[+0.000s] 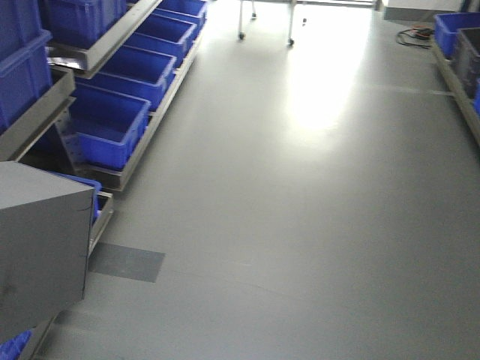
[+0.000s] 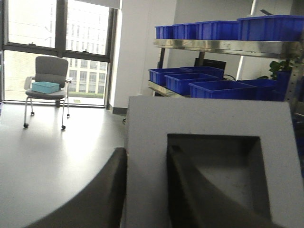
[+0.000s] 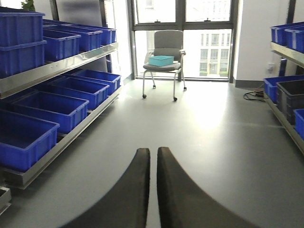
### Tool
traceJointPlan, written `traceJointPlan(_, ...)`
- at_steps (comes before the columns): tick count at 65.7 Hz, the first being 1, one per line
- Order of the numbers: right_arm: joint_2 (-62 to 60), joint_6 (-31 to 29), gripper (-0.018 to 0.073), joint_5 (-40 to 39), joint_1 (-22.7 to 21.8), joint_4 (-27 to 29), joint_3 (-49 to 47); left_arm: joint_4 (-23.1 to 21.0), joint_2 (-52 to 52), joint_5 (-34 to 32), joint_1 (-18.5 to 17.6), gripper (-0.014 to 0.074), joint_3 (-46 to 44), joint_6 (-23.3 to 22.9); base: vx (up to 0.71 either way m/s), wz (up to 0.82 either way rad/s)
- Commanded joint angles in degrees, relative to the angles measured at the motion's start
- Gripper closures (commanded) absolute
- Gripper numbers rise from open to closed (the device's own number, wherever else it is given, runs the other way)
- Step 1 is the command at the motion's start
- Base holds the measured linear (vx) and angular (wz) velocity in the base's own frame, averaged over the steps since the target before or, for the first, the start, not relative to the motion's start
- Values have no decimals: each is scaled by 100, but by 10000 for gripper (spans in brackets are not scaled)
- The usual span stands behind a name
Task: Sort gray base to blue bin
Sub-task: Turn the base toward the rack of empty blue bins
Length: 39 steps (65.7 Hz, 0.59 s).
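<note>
In the left wrist view the gray base (image 2: 209, 118) fills the lower right, its square recess facing me. My left gripper (image 2: 147, 150) is shut on its left wall, with one finger (image 2: 102, 190) outside and the other finger (image 2: 199, 190) down in the recess. From the front view the gray base (image 1: 41, 247) hangs at the lower left, in front of the shelving. Rows of blue bins (image 1: 109, 124) sit on the left rack, with the same kind of blue bin (image 3: 26, 137) in the right wrist view. My right gripper (image 3: 153, 151) is shut and holds nothing above the floor.
A steel rack (image 1: 142, 142) runs along the left. Another rack (image 3: 289, 126) with blue and dark bins lines the right wall. A chair (image 3: 164, 45) carrying a teal box (image 3: 161, 60) stands by the windows. A dark floor patch (image 1: 126, 262) lies near the rack.
</note>
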Motion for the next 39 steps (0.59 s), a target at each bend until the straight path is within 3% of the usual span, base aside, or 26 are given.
traceJointPlan(1, -45, -38, 564, -424, -23, -36, 5, 6, 65, -587, -19, 592, -149, -66, 31, 42)
traceJointPlan(16, -45, -38, 564, -424, -23, -36, 5, 6, 65, -587, -19, 592, -149, -66, 29, 54)
traceJointPlan(39, -45, -38, 564, -424, -23, -36, 5, 6, 65, -587, -19, 592, -149, -66, 25, 75)
